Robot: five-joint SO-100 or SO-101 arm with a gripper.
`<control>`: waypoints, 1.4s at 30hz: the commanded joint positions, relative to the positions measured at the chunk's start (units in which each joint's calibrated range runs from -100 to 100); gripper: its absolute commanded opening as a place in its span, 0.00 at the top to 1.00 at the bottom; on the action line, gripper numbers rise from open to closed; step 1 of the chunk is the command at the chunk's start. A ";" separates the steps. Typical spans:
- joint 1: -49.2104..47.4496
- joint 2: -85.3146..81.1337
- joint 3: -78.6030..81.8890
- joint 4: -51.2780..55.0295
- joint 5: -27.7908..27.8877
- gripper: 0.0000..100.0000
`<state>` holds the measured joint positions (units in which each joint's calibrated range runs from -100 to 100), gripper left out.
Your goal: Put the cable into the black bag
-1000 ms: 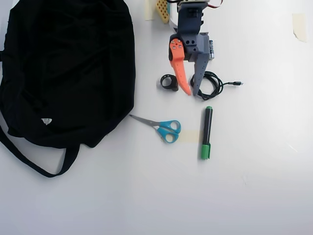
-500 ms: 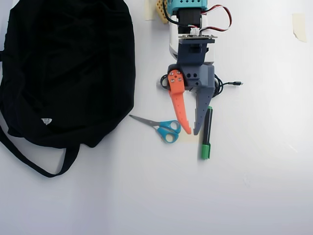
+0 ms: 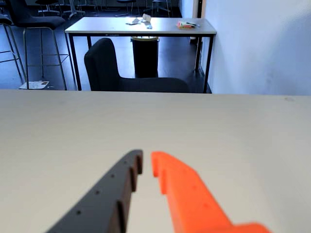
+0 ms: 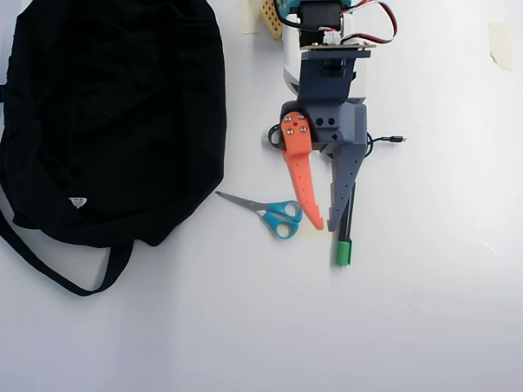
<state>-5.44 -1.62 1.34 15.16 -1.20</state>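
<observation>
**Claw hangs empty over the table while the cable lies under the arm**

While the thin black coiled cable lies on the white table, most of it is hidden beneath the grey body of the arm; only a bit of loop and the small plug end stick out to the right in the overhead view. The gripper points down the picture, past the cable, with its orange finger and grey finger parted by a narrow gap and nothing between them. In the wrist view the gripper shows the same slim gap, empty, with bare tabletop beyond. Whether the tips touch the table cannot be told.

Just right of the grey finger lies the black-and-green marker, partly covered by it. Left of the orange finger sit the blue-handled scissors, near its tip. A small black ring-shaped object peeks out by the arm's left side. The large black fabric bag fills the upper left, well apart from the cable, its strap trailing toward the lower left.

Open table spreads below and to the right of the claw.

Compared with half a second ago, the gripper has shifted slightly further down the picture and covers more of the marker; the cable has not moved.
</observation>
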 commanded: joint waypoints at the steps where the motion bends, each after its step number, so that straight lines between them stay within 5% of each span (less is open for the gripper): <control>1: 0.35 -1.04 -1.70 0.35 0.20 0.98; 37: 0.28 -1.45 1.81 0.78 0.20 0.98; 42: -0.02 -1.53 0.91 10.77 -0.01 0.98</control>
<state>-5.58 -1.62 3.69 18.94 -1.20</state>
